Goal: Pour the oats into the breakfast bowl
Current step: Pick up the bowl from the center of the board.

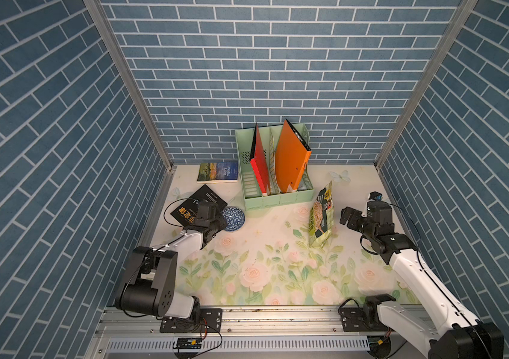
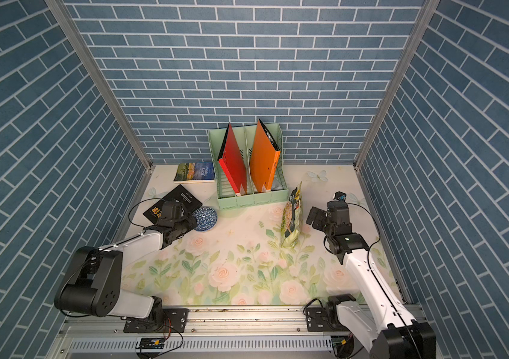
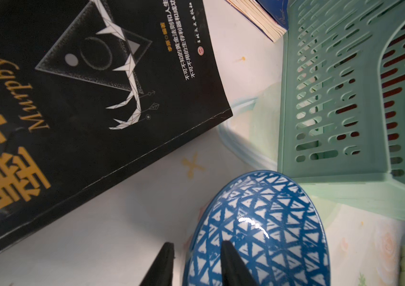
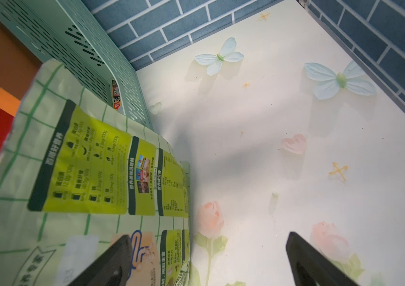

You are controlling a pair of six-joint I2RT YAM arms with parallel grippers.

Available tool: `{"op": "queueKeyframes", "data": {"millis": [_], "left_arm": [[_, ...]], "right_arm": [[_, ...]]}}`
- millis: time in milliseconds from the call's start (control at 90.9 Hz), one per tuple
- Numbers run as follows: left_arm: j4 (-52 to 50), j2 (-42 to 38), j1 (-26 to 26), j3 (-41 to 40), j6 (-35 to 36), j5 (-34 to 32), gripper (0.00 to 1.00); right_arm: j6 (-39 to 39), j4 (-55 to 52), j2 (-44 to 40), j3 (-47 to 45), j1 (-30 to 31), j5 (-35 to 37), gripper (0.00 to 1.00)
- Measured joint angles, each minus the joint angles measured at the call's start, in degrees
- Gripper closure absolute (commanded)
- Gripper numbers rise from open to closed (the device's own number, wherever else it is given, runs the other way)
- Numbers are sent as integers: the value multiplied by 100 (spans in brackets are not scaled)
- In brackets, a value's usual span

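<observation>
Rack [image 3: 332, 99]: mint-green plastic, slotted, and it looked smooth and matt. Bowl [image 3: 265, 222], just beside the rack: glazed ceramic, glossy, and the glaze carried a sharp white highlight. Black book [image 3: 77, 104], on the bowl's far side from the rack: the paper cover was matt, scuffed, and creased near one corner. Pouch [image 4: 92, 161], near the rack: thin printed plastic film, crinkled, with a soft sheen. Orange folder [image 1: 290, 161] and red folder [image 1: 261, 167] in the rack: both covers were smooth with a faint sheen; card or plastic could not be told. Table cover [image 1: 278, 279] under the rack: smooth printed sheet, low gloss. Frame rail [image 1: 278, 315], at the table edge farthest from the rack: bare metal, dull.
</observation>
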Motion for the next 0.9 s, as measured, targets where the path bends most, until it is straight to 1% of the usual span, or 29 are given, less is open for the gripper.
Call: {"op": "queueKeyframes", "data": {"millis": [88, 176, 231, 264, 363, 506, 572, 638, 704, 781, 902], "left_arm": [[57, 111, -2, -7, -17, 13, 86], [46, 219, 0, -4, -33, 50, 96], [17, 236, -4, 35, 2, 63, 98], [-31, 234, -4, 50, 2, 68, 100], [-308, 103, -4, 81, 13, 70, 100], [-896, -514, -22, 83, 4, 74, 100], [-1104, -927, -136, 83, -31, 57, 100], [-1235, -1294, -391, 81, -98, 22, 100], [-1346, -1569, -846, 76, -225, -39, 100], [-1403, -1703, -1475, 9, -415, -57, 100], [-1513, -1683, -2481, -208, -798, -70, 100]], "right_arm": [[0, -39, 33, 22, 76, 2, 2], [0, -149, 72, 59, 140, 0, 2], [-4, -214, 103, 118, 177, -4, 2], [-15, -225, 111, 151, 195, -7, 2], [-22, -286, 114, 297, 232, -24, 2], [-37, -350, 114, 529, 247, -63, 1], [-44, -374, 114, 610, 254, -87, 0], [-46, -413, 114, 675, 258, -120, 0], [-72, -450, 114, 723, 262, -157, 0], [-118, -498, 114, 787, 264, -201, 0], [-184, -566, 138, 953, 278, -243, 1]]}}
